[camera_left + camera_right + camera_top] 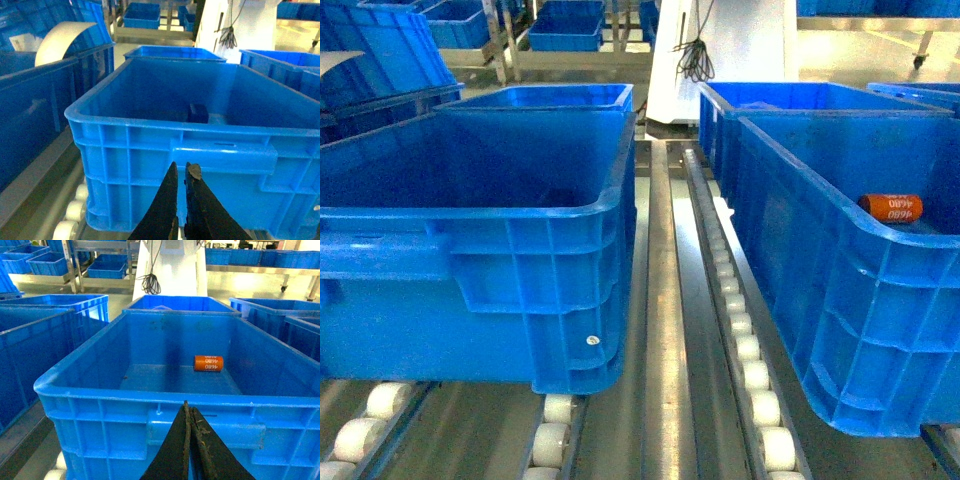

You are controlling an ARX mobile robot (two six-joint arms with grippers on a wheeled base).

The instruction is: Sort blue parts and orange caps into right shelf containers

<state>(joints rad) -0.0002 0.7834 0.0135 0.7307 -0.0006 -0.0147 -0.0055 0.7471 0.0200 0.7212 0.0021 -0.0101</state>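
An orange cap (pixel 891 207) with white digits lies on its side on the floor of the right blue container (pixel 790 165); the right wrist view shows the orange cap (pixel 208 363) toward the far right of that container (pixel 125 391). A dark blue part (pixel 198 113) sits at the back of the left blue container (pixel 130 121). My left gripper (pixel 182 166) is shut and empty, low in front of that container's near wall. My right gripper (pixel 189 406) is shut and empty, just before the right container's near rim. Neither gripper shows in the head view.
Both containers stand on roller tracks (pixel 748 350) with a metal rail (pixel 665 330) between them. More blue bins (pixel 565 27) stand behind and to the sides. A white post with hanging cables (pixel 695 55) rises at the back. A curved white sheet (pixel 57 40) sticks up from the far-left bin.
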